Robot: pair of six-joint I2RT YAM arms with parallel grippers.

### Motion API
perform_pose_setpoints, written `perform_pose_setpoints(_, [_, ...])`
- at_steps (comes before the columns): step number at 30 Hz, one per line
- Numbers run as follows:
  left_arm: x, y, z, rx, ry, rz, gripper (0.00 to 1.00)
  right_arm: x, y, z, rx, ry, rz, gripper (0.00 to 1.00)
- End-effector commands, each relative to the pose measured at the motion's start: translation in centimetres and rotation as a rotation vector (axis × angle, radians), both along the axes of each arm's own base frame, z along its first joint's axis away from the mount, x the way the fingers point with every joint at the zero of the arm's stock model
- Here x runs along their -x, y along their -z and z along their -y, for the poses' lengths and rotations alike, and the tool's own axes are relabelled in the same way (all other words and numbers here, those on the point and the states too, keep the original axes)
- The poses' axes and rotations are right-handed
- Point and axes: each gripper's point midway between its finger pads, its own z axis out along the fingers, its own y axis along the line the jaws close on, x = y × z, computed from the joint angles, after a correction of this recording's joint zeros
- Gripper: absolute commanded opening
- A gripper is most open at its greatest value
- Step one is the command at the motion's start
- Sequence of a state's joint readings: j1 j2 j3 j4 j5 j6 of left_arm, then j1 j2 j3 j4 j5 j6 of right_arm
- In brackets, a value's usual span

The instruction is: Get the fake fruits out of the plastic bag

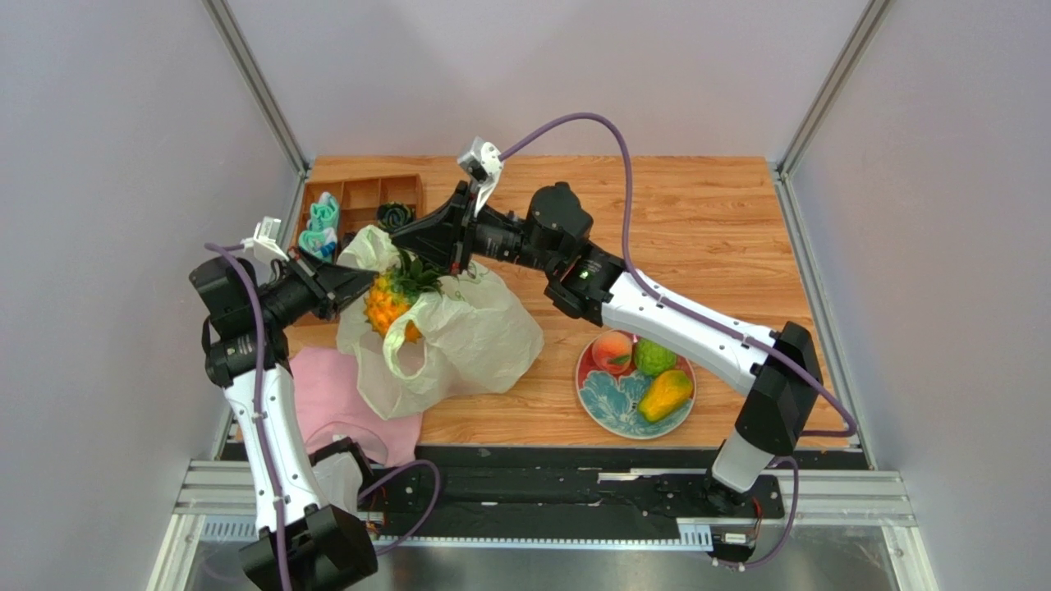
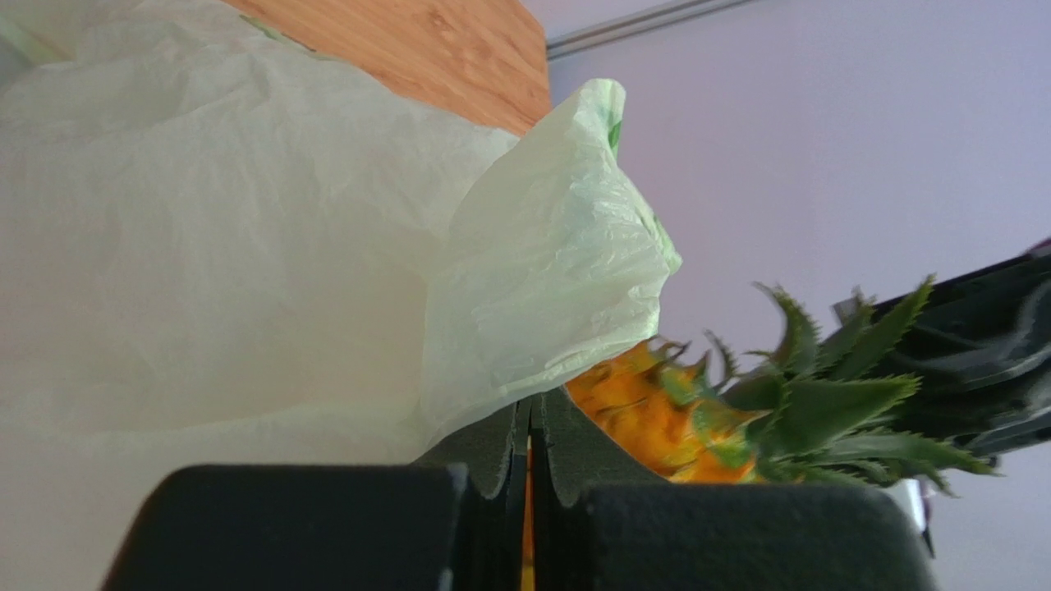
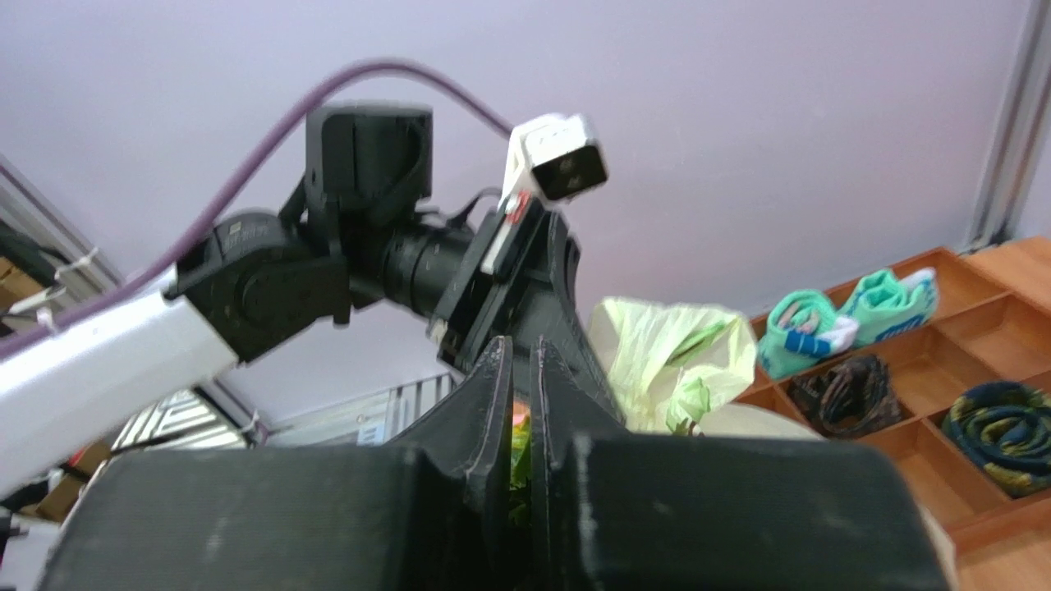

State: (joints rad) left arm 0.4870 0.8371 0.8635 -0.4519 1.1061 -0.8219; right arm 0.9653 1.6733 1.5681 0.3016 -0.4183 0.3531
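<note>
Plastic bag: pale yellow-green film, slumped on the table left of centre, mouth raised.
Pineapple: tilted in the bag's mouth; orange body partly exposed, lower end inside the film.
Left tool: I find mine clenched on the bag's left rim; the wrist view shows film gathered at the closed tips.
Right tool: mine is clamped on the pineapple's green crown, leaves between the fingers.
Plate: right of the bag, apart from it; carries peach, green ball and mango.
Pink cloth: at the bag's near-left edge, beside my left arm.
Wooden tray: far-left corner, behind the bag.
</note>
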Motion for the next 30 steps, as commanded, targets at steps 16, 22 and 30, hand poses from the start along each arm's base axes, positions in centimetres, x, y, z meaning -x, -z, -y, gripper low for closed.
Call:
perform_pose_setpoints(16, [-1.2,-2.4,-0.7,-0.127,0.091,0.134,0.0,2.4,-8.4,-1.1,-0.308,-0.223,-0.145,0.0])
perform_pose_setpoints(22, [-2.0,-3.1,-1.1,-0.117,0.098,0.153,0.0,4.8,-11.4,2.6,-0.347,-0.341,-0.168,0.0])
perform_pose_setpoints(30, [-2.3,-2.5,-1.6,-0.149,0.059,0.124,0.0,0.3,-8.9,5.5,-0.257,0.093,0.258,0.0])
